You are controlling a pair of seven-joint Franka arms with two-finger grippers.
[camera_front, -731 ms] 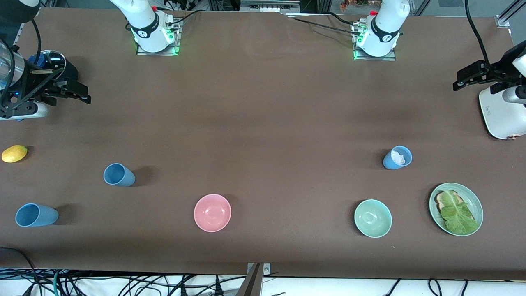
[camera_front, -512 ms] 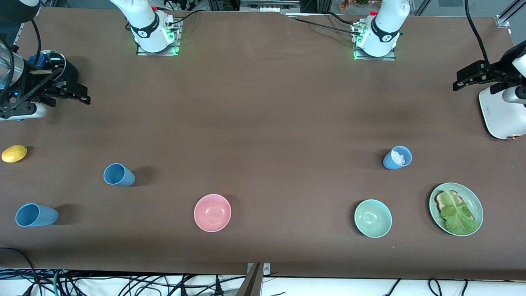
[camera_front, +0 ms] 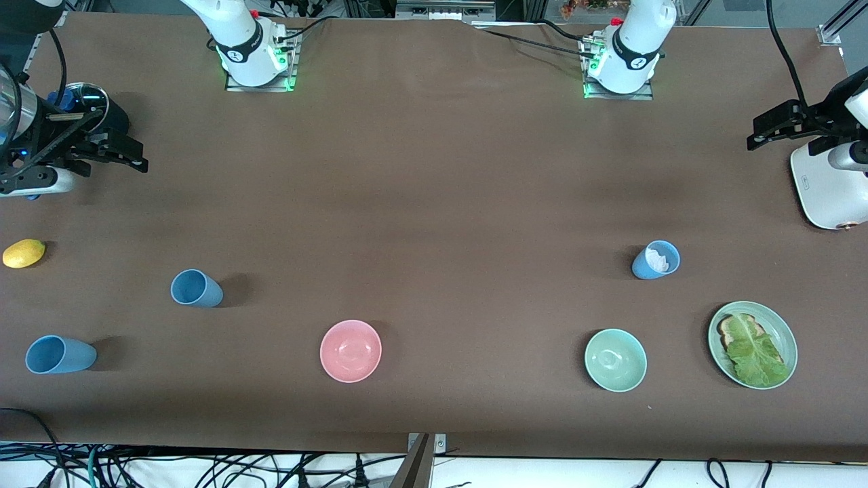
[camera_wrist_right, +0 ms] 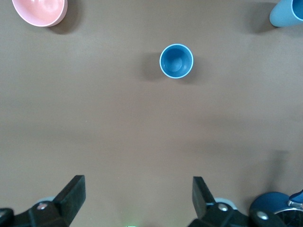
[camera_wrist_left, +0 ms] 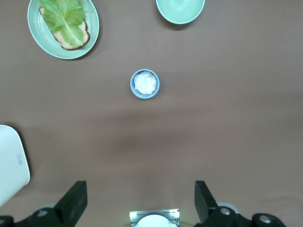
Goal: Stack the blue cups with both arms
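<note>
The brown cloth-covered counter [camera_front: 434, 203] carries three small matte light-blue tumblers, all upright: one [camera_front: 656, 259] holding crumpled white paper, toward the left arm's end; two empty [camera_front: 196, 288] [camera_front: 60, 354] toward the right arm's end. They look light, rigid and smooth; pinching a rim wall seems best. The left hand [camera_wrist_left: 140, 201] and right hand [camera_wrist_right: 138, 196] hover high over the counter, jaws spread, empty.

two cups [camera_front: 196, 288] toward right arm's end, third cup [camera_front: 656, 260] near plate [camera_front: 786, 339]

no legible text, labels or numbers on anything
</note>
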